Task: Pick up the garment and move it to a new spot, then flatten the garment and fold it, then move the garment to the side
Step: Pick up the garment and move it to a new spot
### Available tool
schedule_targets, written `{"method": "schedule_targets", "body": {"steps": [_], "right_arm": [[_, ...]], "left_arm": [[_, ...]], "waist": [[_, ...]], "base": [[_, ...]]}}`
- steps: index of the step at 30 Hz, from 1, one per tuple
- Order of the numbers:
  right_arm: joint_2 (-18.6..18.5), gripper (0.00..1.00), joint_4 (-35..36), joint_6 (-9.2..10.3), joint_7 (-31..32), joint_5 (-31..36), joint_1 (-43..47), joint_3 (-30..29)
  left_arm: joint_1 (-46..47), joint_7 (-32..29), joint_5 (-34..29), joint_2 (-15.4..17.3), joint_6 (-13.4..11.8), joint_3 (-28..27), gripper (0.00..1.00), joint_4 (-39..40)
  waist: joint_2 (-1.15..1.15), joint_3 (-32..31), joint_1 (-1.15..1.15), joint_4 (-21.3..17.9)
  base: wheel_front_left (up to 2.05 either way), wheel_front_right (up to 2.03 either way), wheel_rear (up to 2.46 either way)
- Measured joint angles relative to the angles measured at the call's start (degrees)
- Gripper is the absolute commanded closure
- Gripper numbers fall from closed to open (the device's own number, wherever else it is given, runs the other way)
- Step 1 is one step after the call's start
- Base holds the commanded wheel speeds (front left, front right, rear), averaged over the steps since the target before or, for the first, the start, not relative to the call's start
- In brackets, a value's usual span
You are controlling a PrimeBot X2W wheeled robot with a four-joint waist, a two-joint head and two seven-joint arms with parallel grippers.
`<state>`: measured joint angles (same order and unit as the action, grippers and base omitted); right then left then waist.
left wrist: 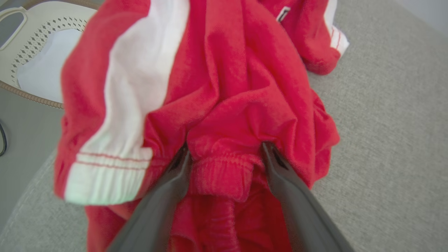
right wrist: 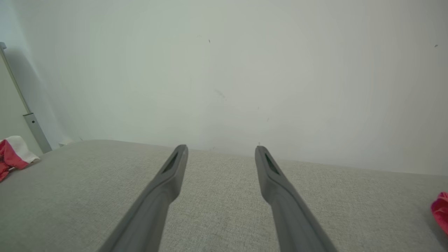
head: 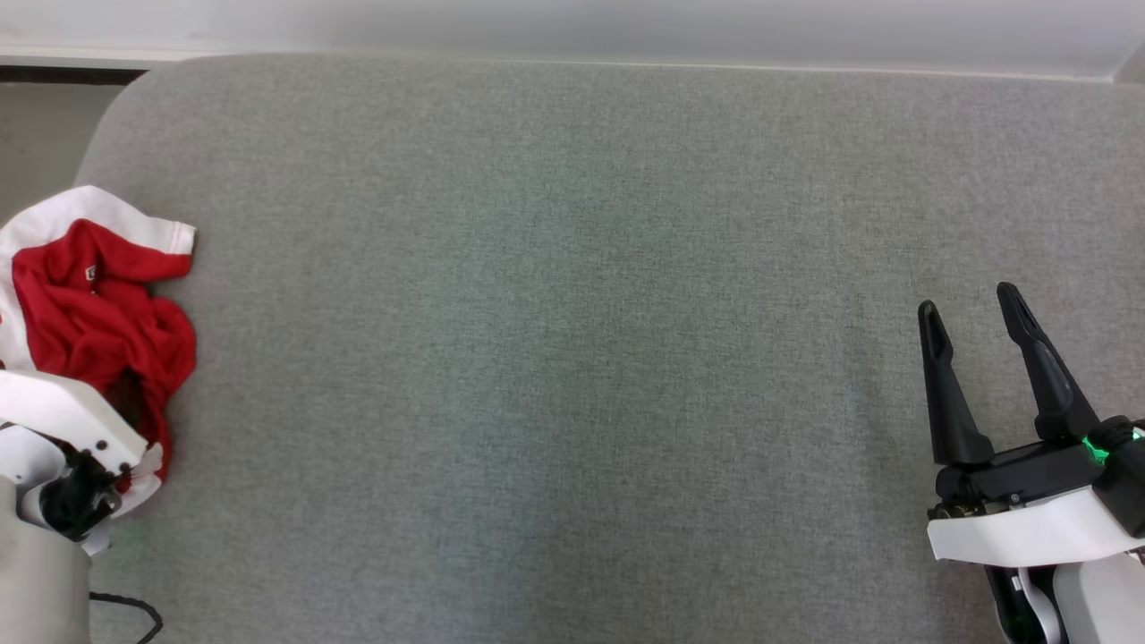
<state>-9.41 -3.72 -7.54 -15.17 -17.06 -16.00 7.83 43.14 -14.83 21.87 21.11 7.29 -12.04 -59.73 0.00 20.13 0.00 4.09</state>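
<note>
The red-and-white garment (head: 98, 313) lies crumpled at the far left edge of the grey surface (head: 572, 358). The left gripper (left wrist: 225, 154) is spread wide, its fingers straddling a bunched red fold. The right gripper (head: 967, 300) is also spread and empty, well apart from the garment.

The garment (head: 98, 304) lies at the far left end of the cushion (head: 555, 358). The left gripper (left wrist: 225, 150) is at the garment's near part, with a fold between its fingers. The right gripper (head: 968, 300) is over the cushion's right end, well apart from the garment. A wall (right wrist: 224, 70) stands behind the cushion. A basket (left wrist: 38, 21) sits beyond the cushion's left edge.
</note>
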Motion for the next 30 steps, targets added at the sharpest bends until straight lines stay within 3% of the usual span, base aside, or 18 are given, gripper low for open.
{"method": "schedule_targets", "body": {"steps": [1, 3, 15, 30], "right_arm": [[0.0, 0.0, 0.0, 0.0, 0.0, 0.0, 0.0, -0.1], [0.0, 0.0, -0.1, 0.0, 0.0, 0.0, 0.0, -0.4], [0.9, 0.0, -0.3, 0.0, 0.0, -0.1, 2.2, -1.5], [2.6, 0.0, -0.3, 0.0, 0.0, -0.8, 7.1, -3.6]], "left_arm": [[0.4, 0.0, 0.0, 0.1, 0.0, 0.4, 0.49, -0.5], [0.9, 0.6, 0.1, 0.0, 0.0, 1.4, 1.0, -1.2], [2.9, 8.9, -0.5, 2.0, 0.1, 9.6, 1.0, 1.9], [1.2, 8.7, 3.4, 2.4, 0.2, 24.0, 1.0, 21.3]], "waist": [[0.0, 0.0, 0.0, 0.0], [0.0, -0.3, 0.0, 0.1], [0.0, -6.3, 0.0, 1.0], [0.0, -16.0, 0.0, 0.0]], "base": [[0.0, 0.0, 0.0], [0.0, 0.0, 0.0], [0.0, 0.0, 0.0], [0.0, 0.0, 0.0]]}}
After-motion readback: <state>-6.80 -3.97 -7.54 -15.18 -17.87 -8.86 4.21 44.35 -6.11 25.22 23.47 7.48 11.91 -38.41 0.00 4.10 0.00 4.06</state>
